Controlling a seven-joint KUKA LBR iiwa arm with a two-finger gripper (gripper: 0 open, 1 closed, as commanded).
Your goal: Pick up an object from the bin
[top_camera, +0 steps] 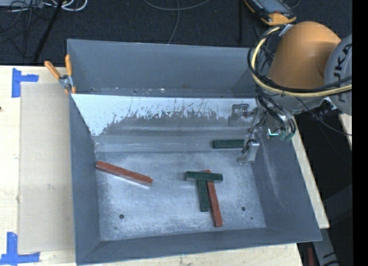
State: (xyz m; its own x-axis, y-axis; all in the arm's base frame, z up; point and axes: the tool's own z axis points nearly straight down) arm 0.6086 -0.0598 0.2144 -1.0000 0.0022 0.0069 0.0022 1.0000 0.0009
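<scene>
- Toward the left of the bin, one reddish-brown bar is seen lying flat and slanted on the floor, well apart from everything else. So placed, it is judged open to approach but far from the claw.
- Near the middle, two dark green bars are laid in a T, and a second reddish-brown bar is set along the right side of its stem, touching it. Because they touch, these three are judged awkward to take singly.
- Further right, at the foot of the back wall, a short dark green bar is found lying flat, with its right end just beside the claw.
- At the right, the claw is held low, close to the floor beside that short bar, which is therefore judged the likeliest thing to be picked. Nothing is seen in its hold, and whether it is open or closed cannot be told.
- Five things are counted: two reddish-brown bars and three green bars.
</scene>
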